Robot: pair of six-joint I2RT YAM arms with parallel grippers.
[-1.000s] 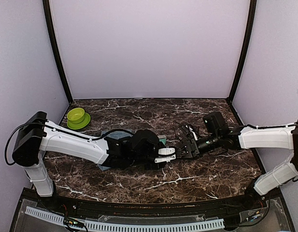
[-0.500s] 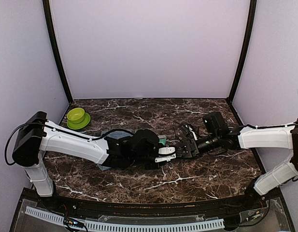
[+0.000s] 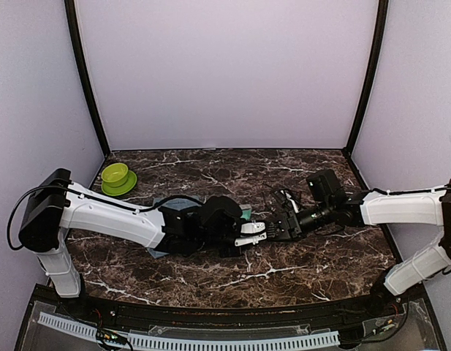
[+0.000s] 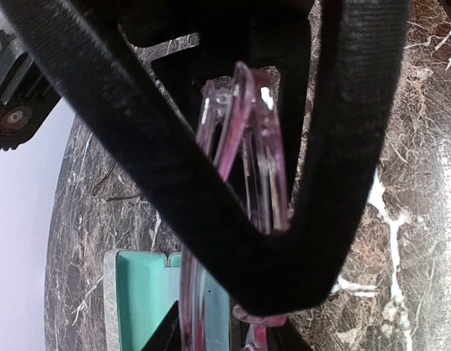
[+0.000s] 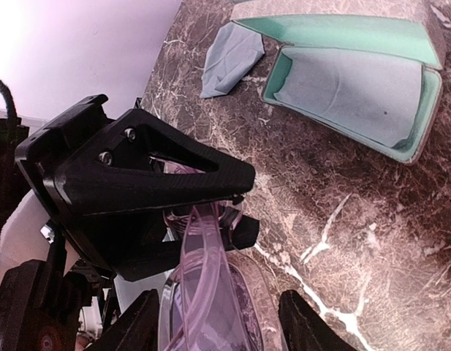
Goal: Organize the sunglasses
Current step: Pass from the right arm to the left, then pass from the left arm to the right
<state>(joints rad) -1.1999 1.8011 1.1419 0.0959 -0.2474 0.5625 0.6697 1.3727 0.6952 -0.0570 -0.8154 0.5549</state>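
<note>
We judge little done: the left gripper (image 3: 256,232) clenches the pink glasses (image 4: 243,146) at mid-table, we cannot tell if the right gripper (image 3: 275,227) also grips them, and the open case (image 5: 357,95), at 1 o'clock of them in the right wrist view, lies empty.
</note>
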